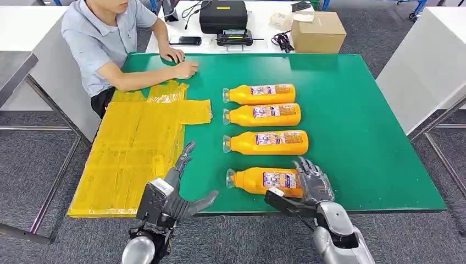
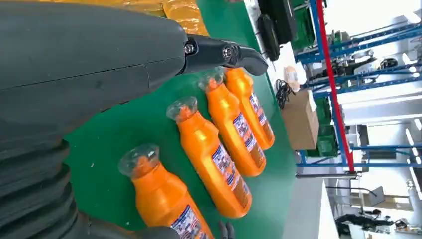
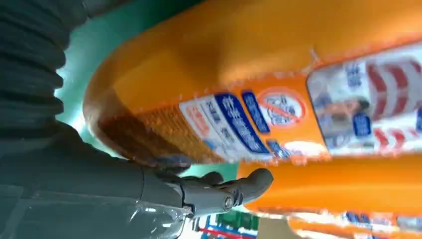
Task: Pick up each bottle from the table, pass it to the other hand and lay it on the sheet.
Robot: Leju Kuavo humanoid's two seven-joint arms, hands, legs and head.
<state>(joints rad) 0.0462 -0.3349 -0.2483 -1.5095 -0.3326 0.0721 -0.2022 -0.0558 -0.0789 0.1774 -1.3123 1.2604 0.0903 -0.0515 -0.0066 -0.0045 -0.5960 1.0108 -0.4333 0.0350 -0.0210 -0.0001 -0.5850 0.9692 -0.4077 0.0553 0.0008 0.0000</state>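
Several orange bottles lie side by side on the green table (image 1: 357,137), caps toward the yellow sheet (image 1: 132,148) spread over the table's left part. My right hand (image 1: 312,180) is cupped at the base end of the nearest bottle (image 1: 258,180), fingers spread over it; the bottle still rests on the table. In the right wrist view that bottle (image 3: 259,64) is very close, and a strip of green separates the thumb (image 3: 224,191) from it. My left hand (image 1: 176,192) hovers open between the sheet and the nearest bottle's cap (image 2: 137,159), holding nothing.
A person (image 1: 104,38) sits at the far left corner with both hands resting on the table beside the sheet. Behind the table are a black case (image 1: 222,15), a phone (image 1: 185,40) and a cardboard box (image 1: 317,32). The green surface right of the bottles is bare.
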